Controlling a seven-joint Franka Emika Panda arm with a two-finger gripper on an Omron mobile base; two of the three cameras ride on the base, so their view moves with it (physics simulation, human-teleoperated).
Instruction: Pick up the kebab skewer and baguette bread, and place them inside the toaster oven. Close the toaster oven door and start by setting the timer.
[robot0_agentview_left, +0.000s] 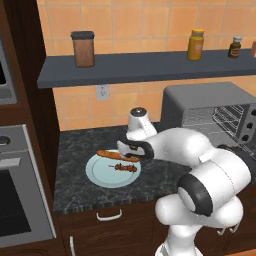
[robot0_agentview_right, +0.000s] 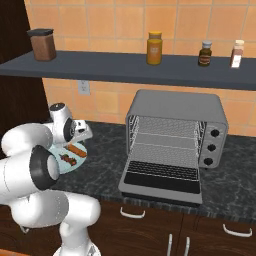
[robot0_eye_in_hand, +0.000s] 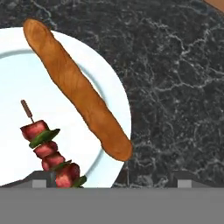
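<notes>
Two dark fingertips (robot0_eye_in_hand: 39, 178) stood wide apart at the near edge of the hand view, nothing between them, so the gripper (robot0_eye_in_hand: 111, 179) was released and empty, hanging over the pale blue plate (robot0_eye_in_hand: 13, 78). On that plate the baguette (robot0_eye_in_hand: 76, 87) lay slantwise along the rim, one end poking just past it over the dark marbled counter (robot0_eye_in_hand: 175, 87). Beside the baguette, also on the plate but not touching it, lay the kebab skewer (robot0_eye_in_hand: 48, 146), red chunks and green bits on a thin stick. From the left base view, the gripper (robot0_agentview_left: 131, 150) hovered over the plate's back edge, close above the baguette (robot0_agentview_left: 116, 155). Well to the plate's right on the same counter stood the toaster oven (robot0_agentview_right: 175, 127), its door (robot0_agentview_right: 162, 181) dropped flat open toward the front and wire racks showing inside. Above the plate ran a grey shelf (robot0_agentview_right: 125, 67) carrying jars and bottles.
</notes>
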